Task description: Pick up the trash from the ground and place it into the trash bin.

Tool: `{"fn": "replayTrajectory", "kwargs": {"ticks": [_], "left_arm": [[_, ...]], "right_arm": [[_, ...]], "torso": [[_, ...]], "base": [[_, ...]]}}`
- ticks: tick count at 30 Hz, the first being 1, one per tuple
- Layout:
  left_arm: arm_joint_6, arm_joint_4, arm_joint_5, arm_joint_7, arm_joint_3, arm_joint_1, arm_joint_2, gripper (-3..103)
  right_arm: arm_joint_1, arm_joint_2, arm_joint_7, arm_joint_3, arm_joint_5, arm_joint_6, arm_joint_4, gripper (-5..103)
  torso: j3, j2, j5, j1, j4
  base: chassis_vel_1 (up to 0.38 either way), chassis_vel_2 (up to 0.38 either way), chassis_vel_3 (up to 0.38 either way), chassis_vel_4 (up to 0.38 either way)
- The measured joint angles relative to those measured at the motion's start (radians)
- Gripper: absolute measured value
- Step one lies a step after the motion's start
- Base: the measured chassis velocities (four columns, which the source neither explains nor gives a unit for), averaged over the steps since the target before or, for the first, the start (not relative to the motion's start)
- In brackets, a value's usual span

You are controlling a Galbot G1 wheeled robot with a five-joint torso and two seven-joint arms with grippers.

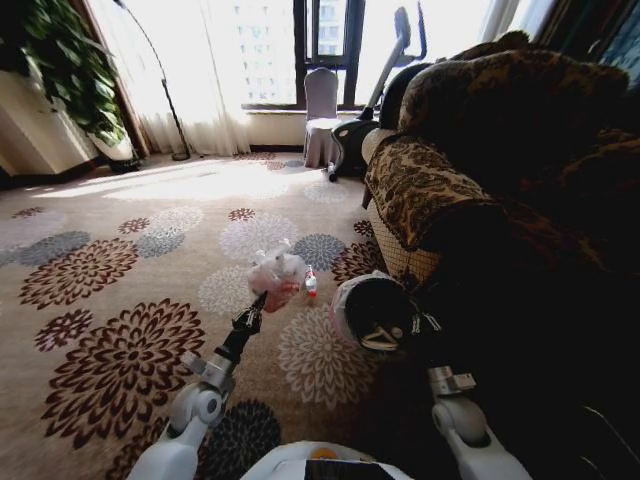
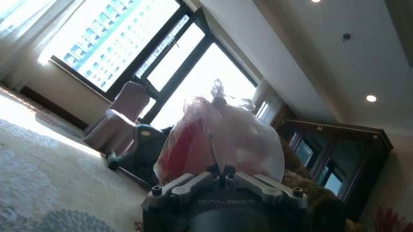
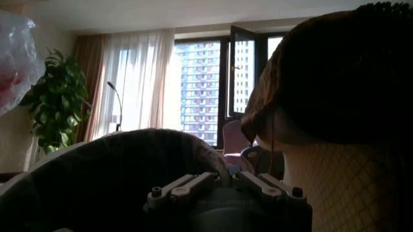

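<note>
Trash bin (image 1: 372, 312) tipped on its side, mouth facing the robot, long axis roughly level, held off the carpet (image 1: 120, 300) beside the sofa (image 1: 450, 190) at the right tool (image 1: 418, 325); that tool is shut. Left arm extended forward, left tool (image 1: 262, 300) clamped on pink bag (image 1: 275, 275), bag bunched upright above the fingers, left of the bin. Small red-capped bottle (image 1: 310, 283) just beside the bag.
</note>
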Motion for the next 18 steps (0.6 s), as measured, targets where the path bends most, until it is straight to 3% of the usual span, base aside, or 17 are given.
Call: {"fn": "replayTrajectory", "kwargs": {"ticks": [5,12,16,17,18], "left_arm": [[0.061,-0.105,-0.01,-0.011,0.127,0.035,0.002,0],[0.144,-0.057,-0.042,-0.048,0.267,-0.037,0.012,0],[0.251,-0.012,-0.321,-0.15,0.343,-0.119,0.009,0],[0.251,-0.012,-0.321,-0.15,0.343,-0.119,0.009,0],[0.266,-0.003,-0.37,-0.184,0.359,-0.136,0.005,0]], "right_arm": [[0.109,-0.006,0.0,-0.077,0.001,0.007,-0.085,0],[0.134,0.0,0.0,-0.108,0.001,0.018,-0.108,0],[0.124,-0.001,0.0,-0.108,-0.002,0.033,-0.104,0],[0.124,-0.001,0.0,-0.108,-0.002,0.033,-0.104,0],[0.123,-0.002,0.0,-0.107,-0.003,0.037,-0.104,0]], "torso": [[0.0,0.0,0.0001,0.0,-0.0004],[0.0,0.0,-0.0002,0.0,-0.0008],[0.0,0.0,0.0002,0.0,-0.0006],[0.0,0.0,0.0002,0.0,-0.0006],[0.0,0.0,0.0,0.0,-0.0006]], "base": [[0.0,0.0,0.0,0.0],[0.0,0.0,0.0,0.0],[0.0,0.0,0.0,0.0],[0.0,0.0,0.0,0.0],[0.0,0.0,0.0,0.0]]}}
